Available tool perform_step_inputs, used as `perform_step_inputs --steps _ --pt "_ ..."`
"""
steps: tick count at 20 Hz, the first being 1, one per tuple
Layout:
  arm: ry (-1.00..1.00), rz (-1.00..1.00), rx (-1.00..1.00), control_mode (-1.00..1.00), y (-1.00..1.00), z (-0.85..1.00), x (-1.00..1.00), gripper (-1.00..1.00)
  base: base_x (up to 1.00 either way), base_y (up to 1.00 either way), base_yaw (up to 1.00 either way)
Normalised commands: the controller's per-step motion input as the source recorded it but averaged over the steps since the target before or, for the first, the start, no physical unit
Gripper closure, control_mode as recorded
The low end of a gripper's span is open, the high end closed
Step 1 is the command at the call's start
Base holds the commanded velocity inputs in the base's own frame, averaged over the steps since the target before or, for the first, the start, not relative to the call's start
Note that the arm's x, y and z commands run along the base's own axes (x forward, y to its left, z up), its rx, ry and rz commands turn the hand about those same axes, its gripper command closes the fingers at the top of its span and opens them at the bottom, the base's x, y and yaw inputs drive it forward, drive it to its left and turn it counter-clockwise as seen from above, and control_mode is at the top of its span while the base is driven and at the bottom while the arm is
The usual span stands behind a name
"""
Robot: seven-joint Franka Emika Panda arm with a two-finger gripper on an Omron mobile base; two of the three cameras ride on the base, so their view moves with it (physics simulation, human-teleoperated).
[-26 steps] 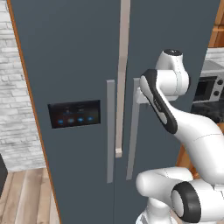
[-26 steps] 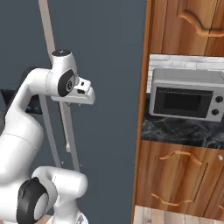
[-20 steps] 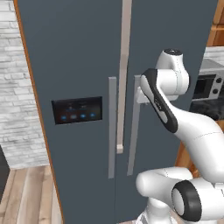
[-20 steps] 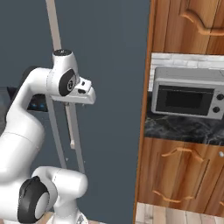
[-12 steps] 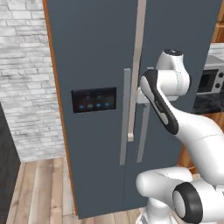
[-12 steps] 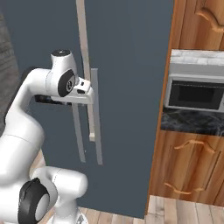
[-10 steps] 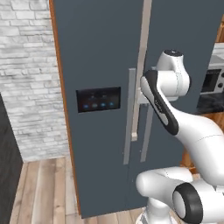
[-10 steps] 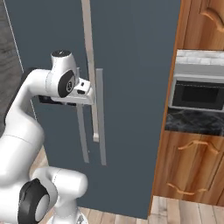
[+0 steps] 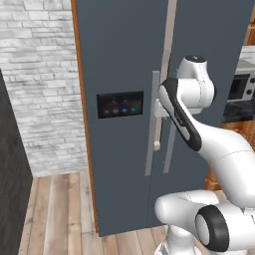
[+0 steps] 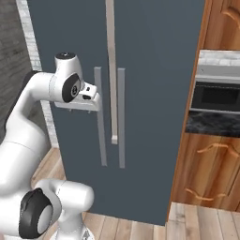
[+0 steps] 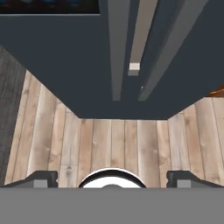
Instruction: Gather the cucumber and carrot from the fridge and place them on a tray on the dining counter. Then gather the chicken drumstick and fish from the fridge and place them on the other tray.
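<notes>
Fridge (image 9: pixel 124 60) — a tall dark grey two-door unit — stands closed straight ahead of the robot, framed by a wooden side panel on its left edge. Behind it to the left runs a white brick wall (image 9: pixel 37 74), and pale wooden floor planks (image 9: pixel 55 214) lie in front. To the right are wooden cabinets (image 10: pixel 211 168) with a microwave (image 10: pixel 218 98) set in a niche above a dark counter strip. On the left door sits a black control panel (image 9: pixel 119 104) with small blue lights. Two long grey handles hang side by side at the door seam — the left handle (image 10: pixel 99 117) and the right handle (image 10: pixel 121 117) — with a lighter strip (image 10: pixel 111 70) running down between them. The gripper (image 10: pixel 86 104) is held level just left of the left handle, near it but apart from it. In the hand view its fingertips (image 11: pixel 41 178) stand spread wide at the bottom corners, nothing between them, looking down past the handles at the floor.
</notes>
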Motion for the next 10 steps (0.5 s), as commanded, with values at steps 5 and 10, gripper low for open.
perform_step_inputs --steps 5,10 --pt "0.00 0.00 0.00 1.00 0.00 0.00 0.00 -1.00 -0.21 -0.02 0.00" --pt "0.00 0.00 0.00 1.00 0.00 0.00 0.00 -1.00 0.00 -0.13 0.00"
